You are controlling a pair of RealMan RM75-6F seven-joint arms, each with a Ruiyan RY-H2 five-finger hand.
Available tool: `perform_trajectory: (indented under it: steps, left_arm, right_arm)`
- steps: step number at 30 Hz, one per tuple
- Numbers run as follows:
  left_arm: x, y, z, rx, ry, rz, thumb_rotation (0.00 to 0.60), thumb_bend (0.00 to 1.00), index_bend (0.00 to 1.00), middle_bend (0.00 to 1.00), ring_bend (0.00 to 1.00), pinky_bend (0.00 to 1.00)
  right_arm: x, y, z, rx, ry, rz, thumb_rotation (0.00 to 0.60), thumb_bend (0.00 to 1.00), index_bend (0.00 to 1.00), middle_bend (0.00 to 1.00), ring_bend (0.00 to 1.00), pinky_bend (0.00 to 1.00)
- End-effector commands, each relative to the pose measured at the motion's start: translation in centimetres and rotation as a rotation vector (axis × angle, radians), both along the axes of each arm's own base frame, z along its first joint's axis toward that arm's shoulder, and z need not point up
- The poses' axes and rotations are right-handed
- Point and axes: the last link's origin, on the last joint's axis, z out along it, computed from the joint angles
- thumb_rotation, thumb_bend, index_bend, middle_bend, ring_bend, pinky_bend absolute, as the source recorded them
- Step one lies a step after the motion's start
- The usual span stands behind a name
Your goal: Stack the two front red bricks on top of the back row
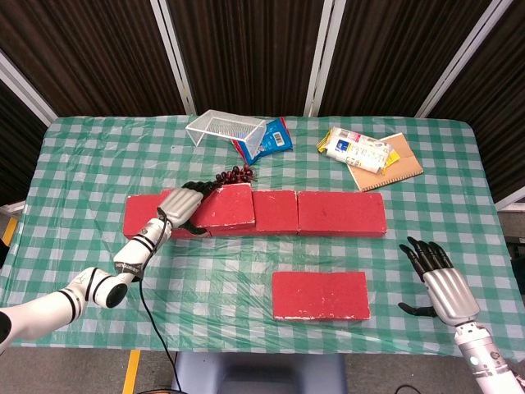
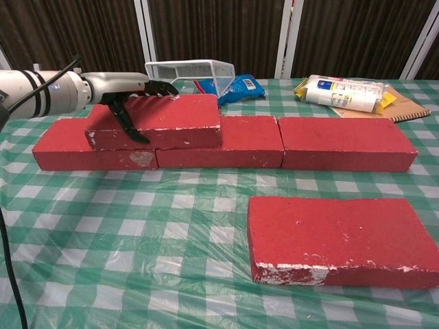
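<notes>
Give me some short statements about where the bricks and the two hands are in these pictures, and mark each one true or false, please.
1. The left hand grips the stacked brick that lies on the back row. True.
2. The front brick is already on top of the back row. False: it lies flat on the tablecloth, in front of the row.
3. The right hand holds nothing, its fingers apart. True.
4. The stacked brick sits over the right end of the back row. False: it sits toward the left end; the right back brick has nothing on it.
5. The wire basket stands behind the back row. True.
</notes>
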Motion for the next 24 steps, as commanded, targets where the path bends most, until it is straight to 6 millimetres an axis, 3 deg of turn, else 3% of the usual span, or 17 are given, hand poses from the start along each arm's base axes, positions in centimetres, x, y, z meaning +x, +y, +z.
perform_trajectory:
  steps: [1, 10, 24]
  left_arm:
    - [0.01, 0.02, 0.02, -0.001, 0.001, -0.006, 0.6, 0.24, 0.0, 0.06, 0.0, 0.07]
    - [-0.08, -0.06, -0.02, -0.015, -0.001, -0.004, 0.6, 0.24, 0.0, 0.0, 0.0, 0.05]
    - [0.28, -0.88, 0.7, -0.001, -0.018, -0.044, 0.6, 0.24, 0.0, 0.0, 0.0, 0.03]
  right_arm:
    - [0.0, 0.0, 0.02, -0.001, 0.0, 0.0, 0.6, 0.1, 0.0, 0.0, 0.0, 0.0]
    - [-0.02, 0.01, 0.13, -0.005, -0.001, -0.001, 0.6, 0.1, 0.0, 0.0, 0.0, 0.0]
    - [0.05, 0.02, 0.05, -0.006, -0.001, 0.005, 0.6, 0.1, 0.0, 0.0, 0.0, 0.0]
